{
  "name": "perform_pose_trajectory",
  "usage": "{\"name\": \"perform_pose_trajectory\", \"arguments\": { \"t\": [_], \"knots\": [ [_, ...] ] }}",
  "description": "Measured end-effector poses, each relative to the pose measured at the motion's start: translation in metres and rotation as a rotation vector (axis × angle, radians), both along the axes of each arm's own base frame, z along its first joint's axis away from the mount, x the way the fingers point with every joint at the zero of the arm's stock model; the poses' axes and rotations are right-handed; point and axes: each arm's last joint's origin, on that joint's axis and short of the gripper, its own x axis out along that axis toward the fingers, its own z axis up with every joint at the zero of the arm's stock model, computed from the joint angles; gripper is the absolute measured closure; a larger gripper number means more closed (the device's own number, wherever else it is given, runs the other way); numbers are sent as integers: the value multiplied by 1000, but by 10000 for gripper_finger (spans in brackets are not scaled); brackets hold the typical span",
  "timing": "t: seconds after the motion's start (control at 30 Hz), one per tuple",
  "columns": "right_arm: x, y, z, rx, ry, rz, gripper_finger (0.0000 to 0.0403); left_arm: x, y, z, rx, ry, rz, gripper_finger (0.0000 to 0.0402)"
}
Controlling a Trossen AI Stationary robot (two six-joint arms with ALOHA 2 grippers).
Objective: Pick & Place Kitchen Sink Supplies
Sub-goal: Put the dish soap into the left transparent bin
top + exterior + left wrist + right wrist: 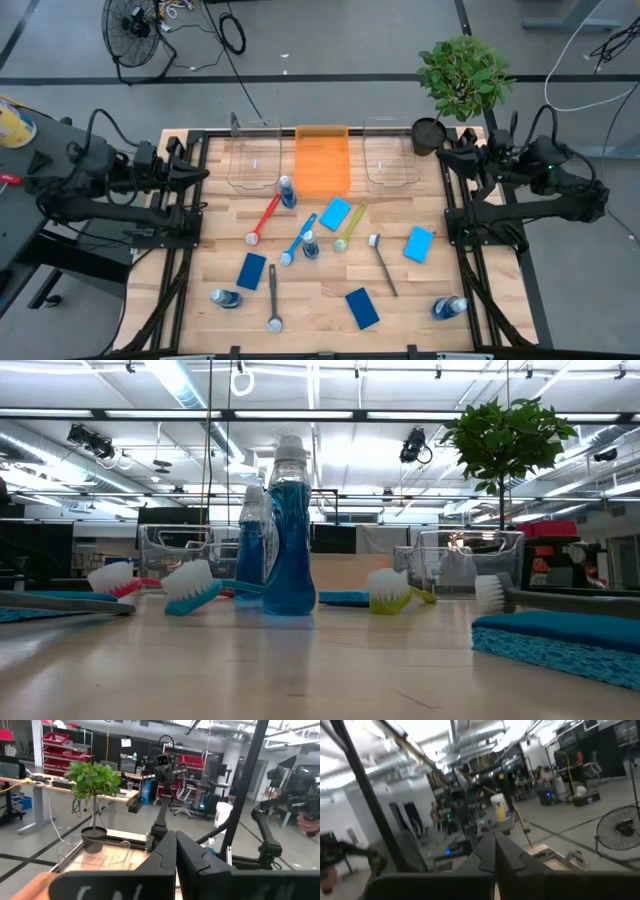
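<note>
Dark and pressed together, the fingers of the left tool (175,851) pinched nothing; that arm sat folded back at the left edge of the worktop (310,300), raised above it and pointed across toward the other side. The right tool (494,851) was shut as well, empty, parked at the right edge near the potted plant (463,75).

Between the two arms the supplies lay scattered on the wood. At the back stood three bins in a row: a clear bin (254,155), an orange bin (322,160) and a second clear bin (391,155). A small bottle (287,190) with blue liquid stood just in front of the orange one. Near it lay a red brush (264,220), a blue brush (298,240) and a yellow-green brush (350,226), with another bottle (310,245) touching the blue brush. A grey brush (383,264) lay further right, and another grey brush (273,298) nearer the front. Blue sponges were spread about: one sponge (335,212) in the middle, one (418,244) to the right, one (251,270) to the left, one (362,308) at the front. Two more bottles stood upright at the front left (225,297) and front right (449,307).
</note>
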Motion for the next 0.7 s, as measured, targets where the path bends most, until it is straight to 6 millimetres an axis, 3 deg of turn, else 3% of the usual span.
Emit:
{"name": "perform_pose_trajectory", "arguments": {
  "t": [0.3, 0.7],
  "knots": [
    [16, 1, 27, -60, 106, 47, 403, 20, -1, 30, 65, 108, -5, 401],
    [27, 1, 22, -84, 182, 71, 403, 49, -3, 27, 68, 199, -53, 397]
  ]
}}
